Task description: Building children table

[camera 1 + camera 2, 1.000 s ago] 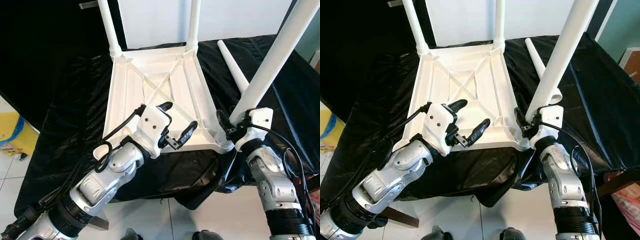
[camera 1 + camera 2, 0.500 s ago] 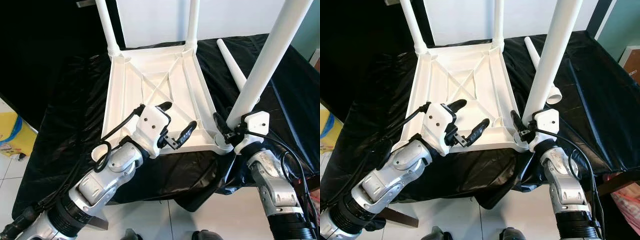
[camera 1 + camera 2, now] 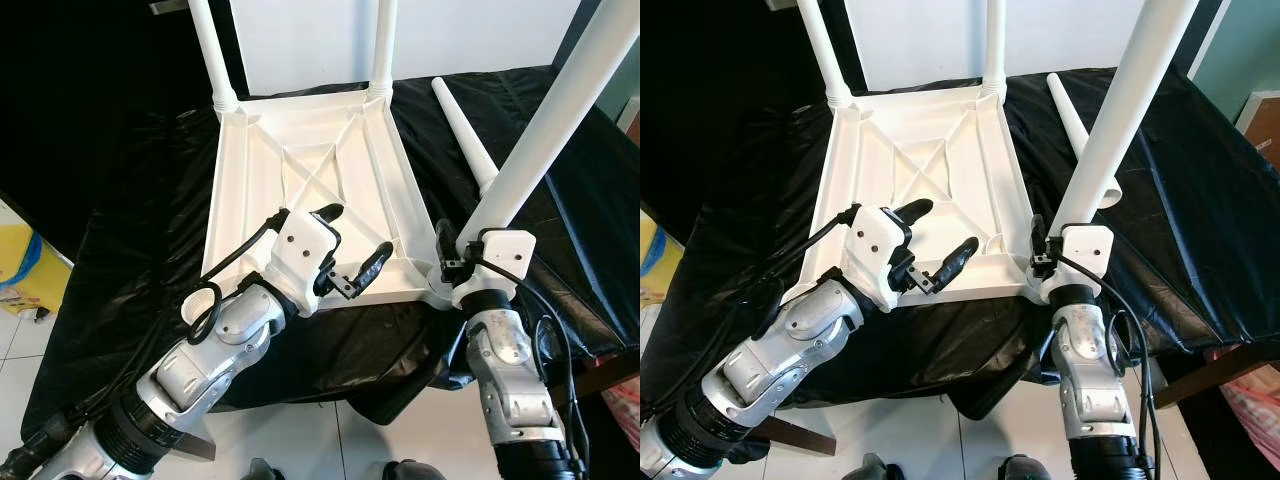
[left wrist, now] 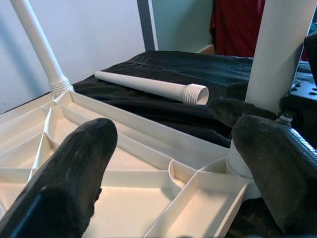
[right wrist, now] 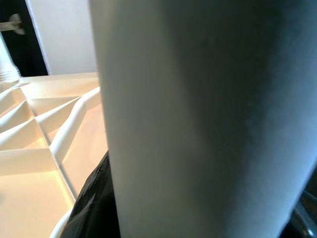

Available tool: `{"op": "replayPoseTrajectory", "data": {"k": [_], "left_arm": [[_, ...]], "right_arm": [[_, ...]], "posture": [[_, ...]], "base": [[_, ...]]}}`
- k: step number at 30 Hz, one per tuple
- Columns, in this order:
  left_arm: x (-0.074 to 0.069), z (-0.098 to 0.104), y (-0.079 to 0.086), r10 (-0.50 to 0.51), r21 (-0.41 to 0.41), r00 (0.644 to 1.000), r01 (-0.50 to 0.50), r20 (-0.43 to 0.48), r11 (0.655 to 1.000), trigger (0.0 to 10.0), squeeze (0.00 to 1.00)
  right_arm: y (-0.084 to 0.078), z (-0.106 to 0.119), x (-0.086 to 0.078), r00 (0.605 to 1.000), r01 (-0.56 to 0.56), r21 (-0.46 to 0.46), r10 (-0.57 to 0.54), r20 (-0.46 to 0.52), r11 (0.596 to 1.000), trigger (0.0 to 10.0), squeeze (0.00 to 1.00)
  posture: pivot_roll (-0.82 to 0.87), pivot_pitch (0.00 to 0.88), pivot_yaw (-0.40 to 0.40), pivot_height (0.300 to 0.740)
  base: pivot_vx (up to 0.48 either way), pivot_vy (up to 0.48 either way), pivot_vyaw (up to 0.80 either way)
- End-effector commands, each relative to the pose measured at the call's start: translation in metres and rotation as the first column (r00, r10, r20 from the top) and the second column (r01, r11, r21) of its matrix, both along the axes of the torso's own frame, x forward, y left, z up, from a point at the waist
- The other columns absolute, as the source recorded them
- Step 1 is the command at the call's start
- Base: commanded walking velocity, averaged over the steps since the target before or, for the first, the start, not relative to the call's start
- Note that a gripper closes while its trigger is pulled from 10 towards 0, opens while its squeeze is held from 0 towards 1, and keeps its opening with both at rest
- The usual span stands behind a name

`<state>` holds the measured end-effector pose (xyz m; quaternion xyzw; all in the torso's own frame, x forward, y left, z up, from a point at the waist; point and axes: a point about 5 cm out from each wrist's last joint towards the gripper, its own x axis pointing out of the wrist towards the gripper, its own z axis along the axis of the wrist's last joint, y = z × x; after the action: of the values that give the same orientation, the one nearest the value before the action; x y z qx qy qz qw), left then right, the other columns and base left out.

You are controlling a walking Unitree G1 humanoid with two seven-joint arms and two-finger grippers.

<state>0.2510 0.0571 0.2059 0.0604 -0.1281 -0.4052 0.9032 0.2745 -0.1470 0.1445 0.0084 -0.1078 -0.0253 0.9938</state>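
Note:
An upside-down white plastic table top (image 3: pixel 300 170) lies on a black-draped surface, with two white legs (image 3: pixel 212 55) standing up at its far corners. My right gripper (image 3: pixel 462 262) is shut on a third white leg (image 3: pixel 545 120) at its base, holding it tilted in the near right corner socket (image 4: pixel 237 166). A fourth leg (image 3: pixel 465 135) lies loose on the black cloth to the right. My left gripper (image 3: pixel 352 250) hovers open over the near edge of the table top, with nothing between its fingers (image 4: pixel 74 168).
The black cloth (image 3: pixel 130 240) covers the whole work surface and hangs over its near edge. White tiled floor (image 3: pixel 20 360) lies below, with a yellow and blue object (image 3: pixel 25 265) at the far left. A white wall (image 3: pixel 300 40) stands behind the table top.
My right arm has swung inward, nearer the table's corner, with the leg still in it and leaning a little more to the right. The left arm has stayed put.

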Motion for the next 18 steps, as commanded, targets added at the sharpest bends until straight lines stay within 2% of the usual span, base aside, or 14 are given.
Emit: {"op": "replayPoseTrajectory", "data": {"k": [1, 13, 15, 17, 18], "left_arm": [[-0.016, 0.0, -0.009, -0.309, 0.092, 0.951, 0.307, 0.007, 0.947, 10.0, 0.0], [-0.016, 0.0, -0.01, -0.31, 0.089, 0.951, 0.308, 0.007, 0.947, 10.0, 0.0], [-0.016, 0.0, -0.01, -0.309, 0.089, 0.951, 0.307, 0.007, 0.947, 10.0, 0.0], [-0.017, 0.0, -0.01, -0.308, 0.091, 0.951, 0.306, 0.008, 0.948, 10.0, 0.0], [-0.017, 0.0, -0.01, -0.308, 0.091, 0.951, 0.306, 0.008, 0.948, 10.0, 0.0]], "right_arm": [[0.011, -0.039, -0.007, 0.981, -0.023, 0.007, 0.024, -0.194, 1.0, 10.0, 0.0], [0.009, -0.033, -0.007, 0.985, 0.027, -0.011, -0.029, -0.173, 1.0, 10.0, 0.0], [0.009, -0.023, -0.007, 0.992, 0.029, -0.03, -0.032, -0.124, 0.999, 10.0, 0.0], [0.01, 0.0, -0.009, 1.0, 0.021, -0.04, -0.022, -0.011, 0.999, 10.0, 0.0], [0.01, 0.003, -0.009, 1.0, 0.02, -0.039, -0.019, 0.004, 0.999, 10.0, 0.0]], "posture": [[-0.04, 0.136, 0.055, 0.74], [-0.04, 0.136, 0.049, 0.74], [-0.04, 0.136, 0.048, 0.74], [-0.04, 0.136, 0.046, 0.74], [-0.04, 0.136, 0.046, 0.74]], "base": [[0.0, 0.0, 0.0], [0.0, 0.0, 0.0], [0.0, 0.0, 0.0], [0.0, 0.0, 0.0], [0.0, 0.0, 0.0]]}}
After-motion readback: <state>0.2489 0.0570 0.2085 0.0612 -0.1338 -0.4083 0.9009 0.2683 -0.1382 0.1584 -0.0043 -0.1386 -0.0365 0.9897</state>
